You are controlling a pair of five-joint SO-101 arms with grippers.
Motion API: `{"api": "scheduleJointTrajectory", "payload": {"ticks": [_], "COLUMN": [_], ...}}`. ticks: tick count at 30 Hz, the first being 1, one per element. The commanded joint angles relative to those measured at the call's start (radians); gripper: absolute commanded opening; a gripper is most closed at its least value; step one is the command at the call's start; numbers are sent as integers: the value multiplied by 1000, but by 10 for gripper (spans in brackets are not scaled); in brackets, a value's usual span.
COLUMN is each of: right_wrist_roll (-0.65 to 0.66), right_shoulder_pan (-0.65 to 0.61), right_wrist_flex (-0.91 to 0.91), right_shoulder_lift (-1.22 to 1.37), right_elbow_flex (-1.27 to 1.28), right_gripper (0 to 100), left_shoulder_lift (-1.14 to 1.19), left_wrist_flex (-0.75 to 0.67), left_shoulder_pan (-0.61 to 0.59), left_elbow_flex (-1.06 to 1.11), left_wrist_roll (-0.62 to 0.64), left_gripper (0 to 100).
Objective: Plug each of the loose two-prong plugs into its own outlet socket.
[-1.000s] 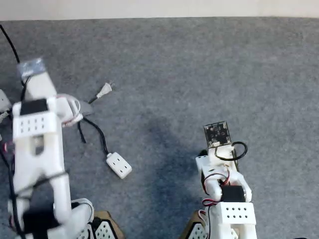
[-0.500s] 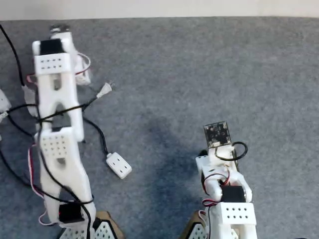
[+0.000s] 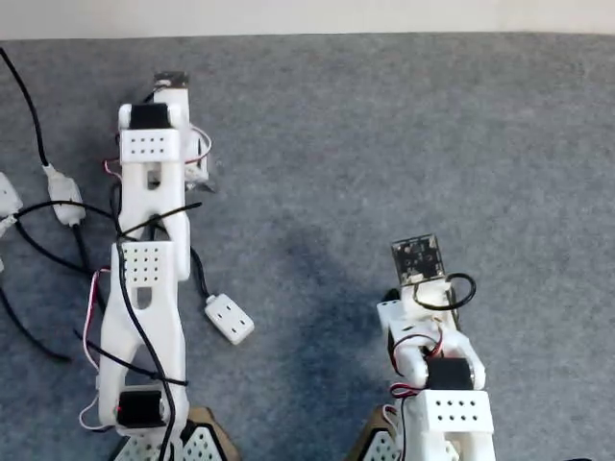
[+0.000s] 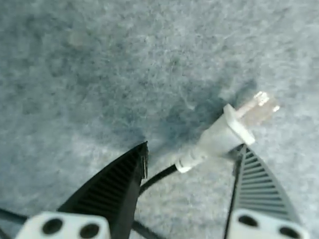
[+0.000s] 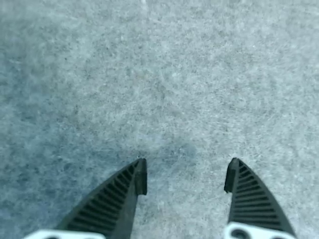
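**High view.** The left arm [image 3: 144, 279] is stretched out across the grey felt table covering [image 3: 384, 125], probably to bring its gripper over a loose plug. The white rectangular outlet socket block [image 3: 229, 319] lies on the felt just beside this arm. The right arm [image 3: 432, 365] sits folded, well apart.

**Left wrist view.** The left gripper [image 4: 192, 152] has its jaws spread on either side of the white two-prong plastic plug [image 4: 224, 133]. The plug lies flat on the felt, and this straddle suits a grasp on its body.

**Right wrist view.** The right gripper [image 5: 185, 172] has its jaws spread above bare felt, holding nothing. It is likely parked clear of the work.
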Motion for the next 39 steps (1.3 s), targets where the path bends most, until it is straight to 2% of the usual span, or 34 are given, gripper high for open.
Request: {"api": "scheduleJointTrajectory", "payload": {"ticks": [1,5,14,20,23,31,35,39], "right_wrist_roll": [23,23,23,23,23,23,23,23], "right_shoulder_pan": [-10,-10,-10,-12,-12,-12,-12,-12], "right_wrist_flex": [4,4,4,4,4,4,4,4], "right_shoulder_lift": [10,8,8,8,8,8,8,8], "right_elbow_flex": [13,15,15,15,15,15,15,15], "right_gripper": [252,252,252,252,252,252,252,252], "left_shoulder_lift": [30,58,53,-85,-208,-631,-865,-1053], "left_wrist_flex": [-8,-8,-12,0,0,0,0,0], "left_shoulder_pan": [5,8,35,51,53,58,70,84], "left_elbow_flex": [-90,-104,-102,-54,102,716,921,1116], "left_wrist_roll": [-20,-23,-9,95,95,44,40,-26], "left_gripper": [152,5,3,3,3,3,3,3]}}
